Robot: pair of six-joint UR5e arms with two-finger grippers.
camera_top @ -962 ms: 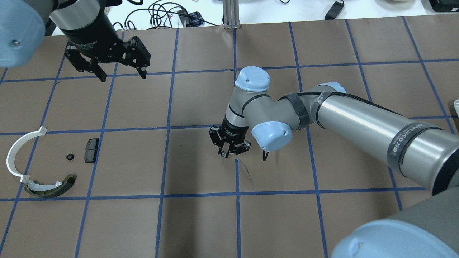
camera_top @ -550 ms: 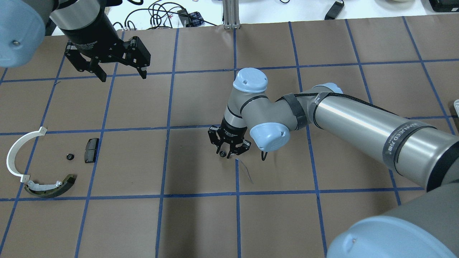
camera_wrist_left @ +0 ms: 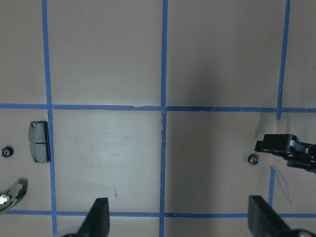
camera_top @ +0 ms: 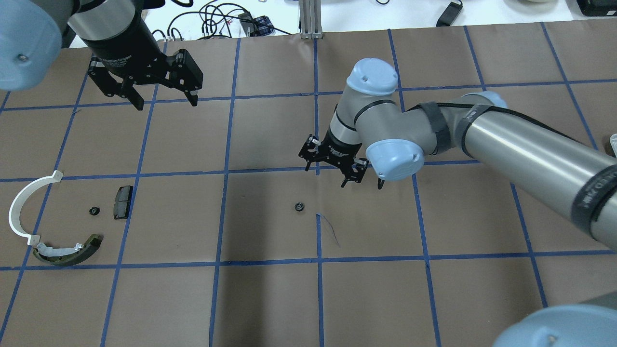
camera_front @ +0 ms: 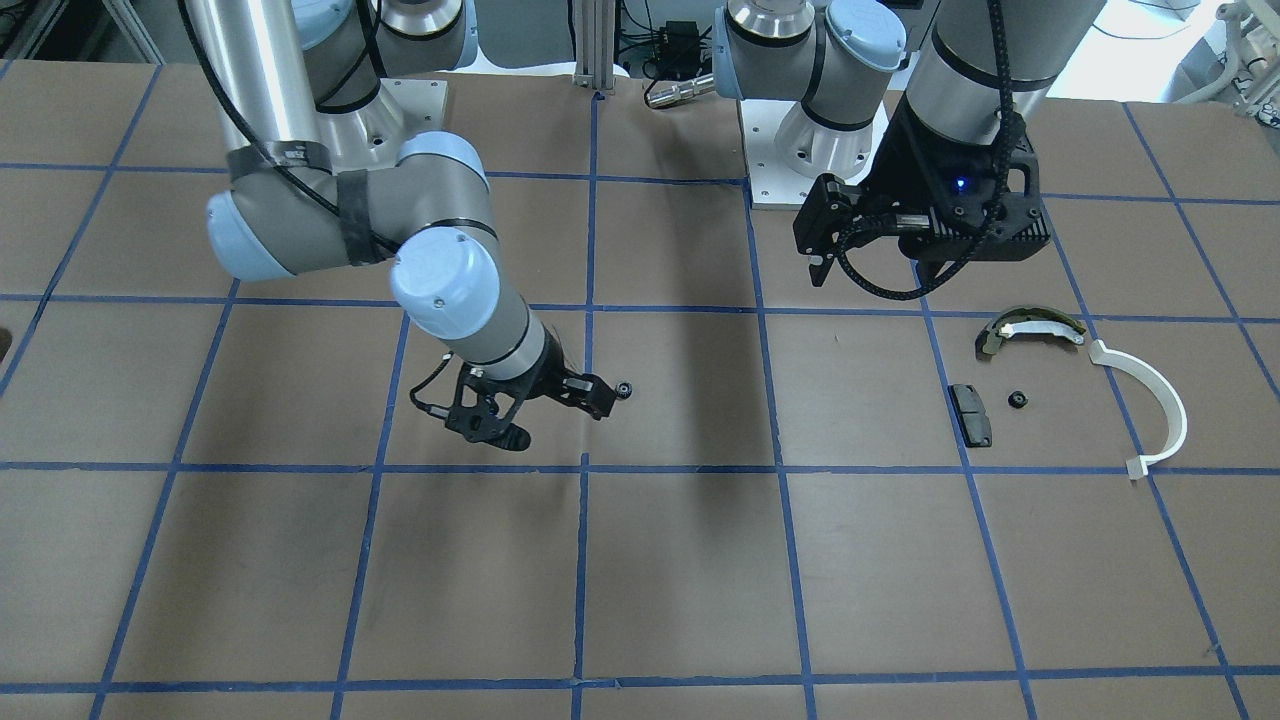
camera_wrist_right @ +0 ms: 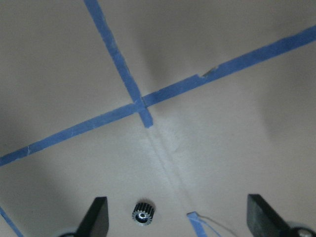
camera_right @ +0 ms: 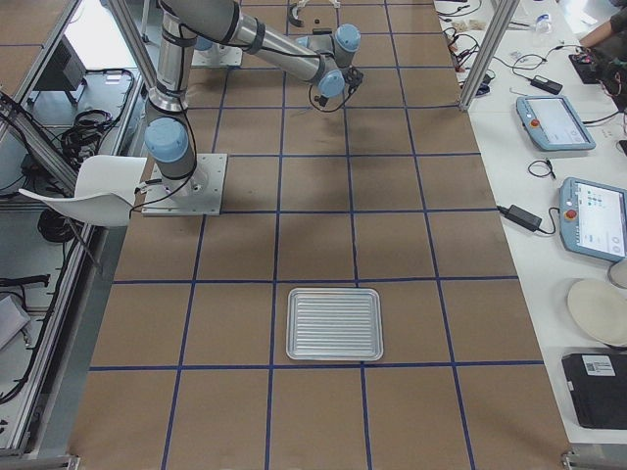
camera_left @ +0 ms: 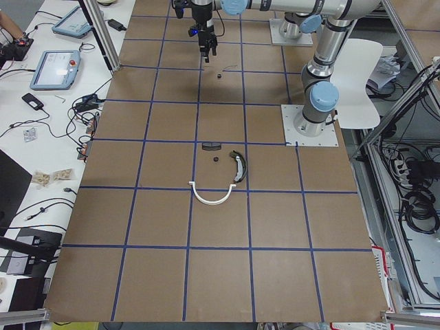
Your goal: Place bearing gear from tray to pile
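Release: the right gripper (camera_top: 327, 174), jaws spread and empty, is lifting off the bearing gear (camera_top: 299, 206), now lying mid-bench, well short of the pile (camera_top: 93, 210) near the left edge. Left gripper (camera_top: 166, 103) is hovering open. Two gears, one white arc (camera_top: 13, 212), one brake shoe (camera_top: 67, 255), one black pad (camera_top: 123, 202).

The right arm (camera_top: 530, 144) and left arm (camera_top: 103, 19) are silver tubes with pale-blue joint caps (camera_top: 370, 76), one showing a screw (camera_top: 21, 58). A black cable (camera_top: 496, 111) is taped along the right one, which also bears a white-lettered black band (camera_top: 597, 193). The left gripper (camera_top: 165, 100) and right gripper (camera_top: 327, 175) are black.
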